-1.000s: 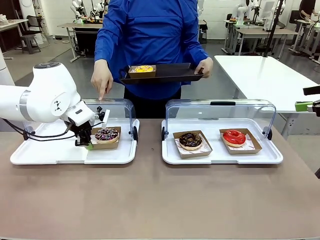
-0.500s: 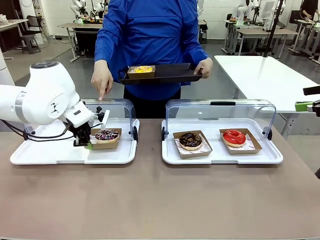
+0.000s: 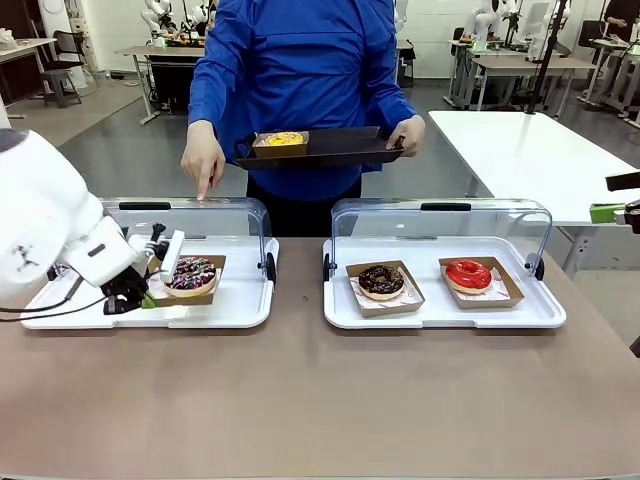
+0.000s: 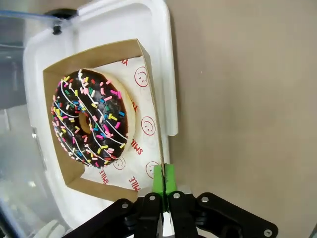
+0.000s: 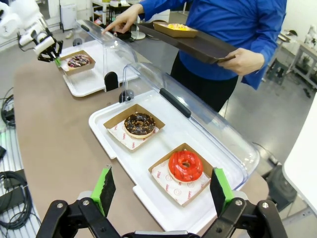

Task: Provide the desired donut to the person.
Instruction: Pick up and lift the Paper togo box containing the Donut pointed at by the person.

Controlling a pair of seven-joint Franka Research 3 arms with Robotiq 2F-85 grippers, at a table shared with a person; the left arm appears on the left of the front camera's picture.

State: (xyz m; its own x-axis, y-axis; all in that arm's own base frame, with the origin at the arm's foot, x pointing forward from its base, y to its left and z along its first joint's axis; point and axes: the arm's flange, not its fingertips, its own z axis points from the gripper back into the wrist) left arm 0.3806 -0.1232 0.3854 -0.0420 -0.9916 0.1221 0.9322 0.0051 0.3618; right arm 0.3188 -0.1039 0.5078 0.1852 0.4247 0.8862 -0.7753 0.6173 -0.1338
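A chocolate donut with coloured sprinkles lies in a brown cardboard box over the left white tray. My left gripper is shut on the box's near edge. The box is being lifted off the tray. The person stands across the table and points a finger down at the left case's lid. Their other hand holds a black serving tray with a yellow donut on it. My right gripper hangs open to the right of the right tray.
The right white tray holds a dark chocolate donut and a red glazed donut, each in its own box, under a raised clear lid. The left case's clear lid is also up. Brown tabletop lies bare in front.
My left arm has drawn back to the left and toward the near edge, carrying the sprinkle donut's box with it. The person's hands and serving tray have barely moved.
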